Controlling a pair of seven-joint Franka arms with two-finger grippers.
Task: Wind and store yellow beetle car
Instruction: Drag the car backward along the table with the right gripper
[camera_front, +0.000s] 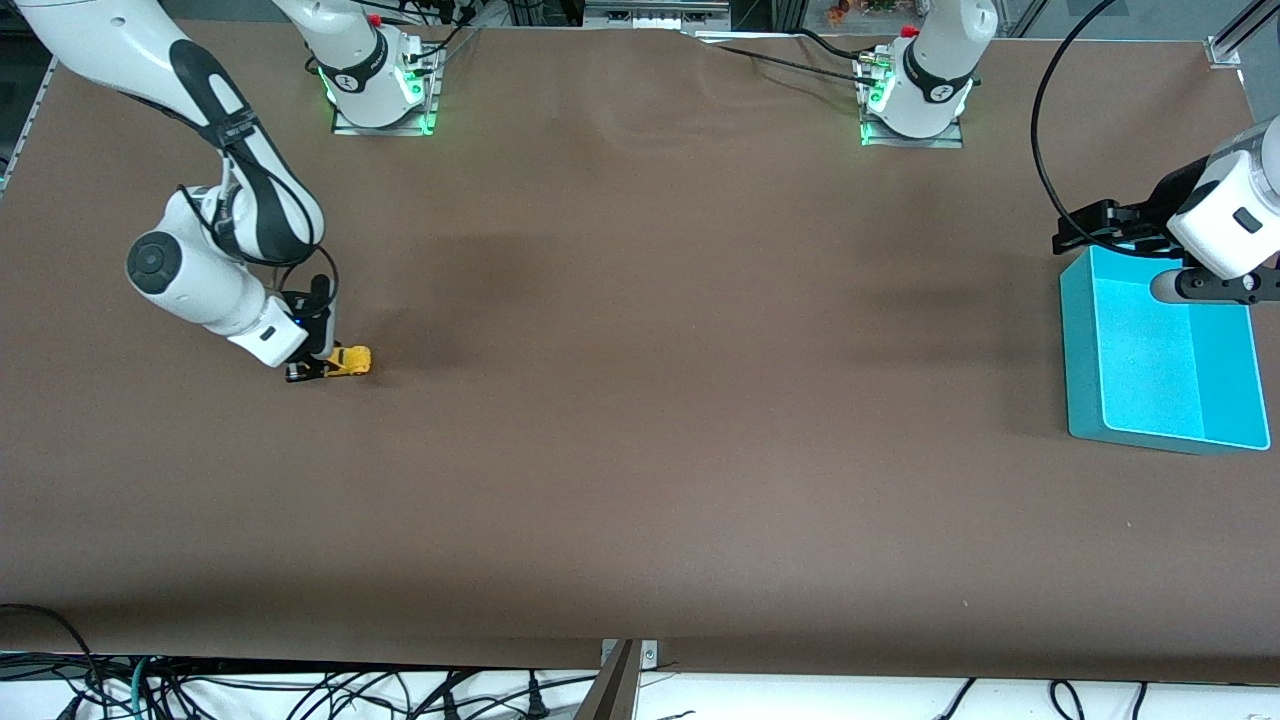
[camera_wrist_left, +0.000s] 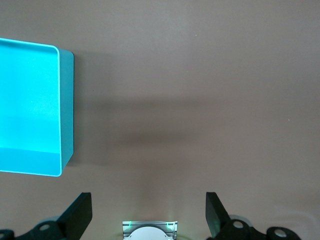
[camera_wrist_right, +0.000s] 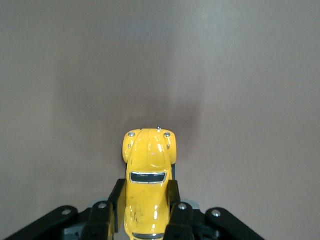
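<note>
Down at the table's right-arm end: right gripper (camera_wrist_right: 148, 220) clamped on the yellow beetle car (camera_wrist_right: 148, 187) by its flanks. Likely light, rigid and glossy, so prone to slipping; best pinched mid-body, clear of the wheels. Waiting beside the teal bin (camera_front: 1083, 350): left gripper (camera_wrist_left: 148, 215), spread wide, empty.

Right arm bent low, wrist angled down, right gripper (camera_front: 318, 368) at desk level, jaws clamped on car (camera_front: 349, 360). Left arm waits, left gripper (camera_wrist_left: 148, 212) raised, jaws spread wide, holding nothing.
</note>
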